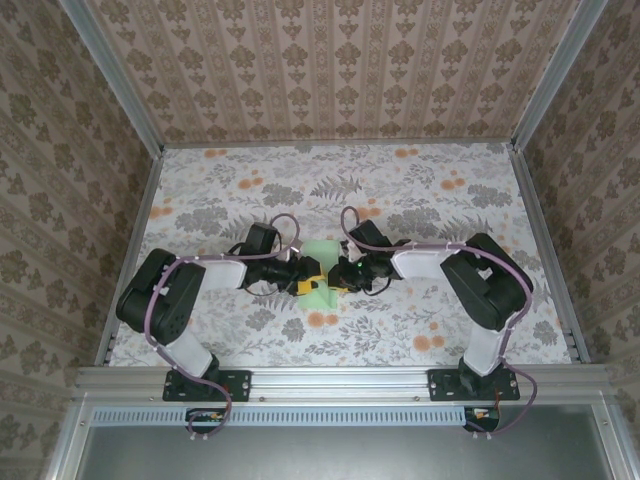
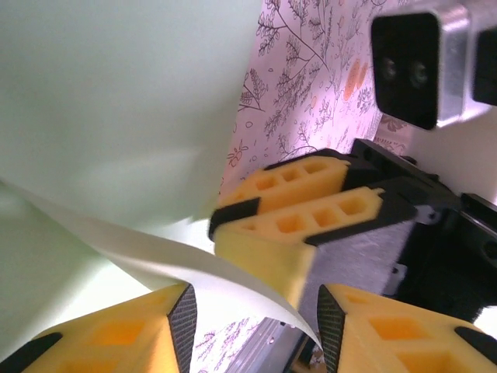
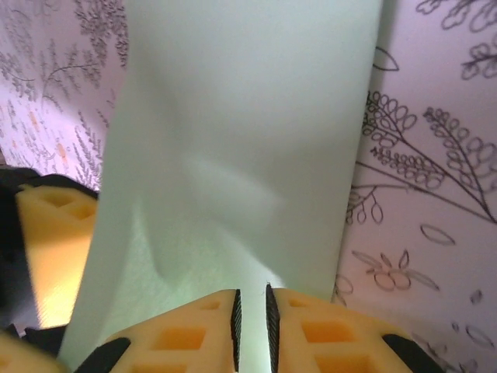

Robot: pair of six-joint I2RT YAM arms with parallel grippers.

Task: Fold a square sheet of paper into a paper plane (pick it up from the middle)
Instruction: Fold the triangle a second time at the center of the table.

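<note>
Right gripper [image 3: 252, 326] slightly open over sheet [image 3: 241, 116], left gripper [image 2: 256, 315] agape around its curling edge, both over table's [image 1: 420, 190] middle; likely thin, limp, easily creased, so best held lightly near mid-edge.

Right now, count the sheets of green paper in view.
1. The square sheet of paper is at the middle of the floral tabletop, curled between the left gripper, which is open, and the right gripper, slightly open over it. The arms could hide another.
</note>
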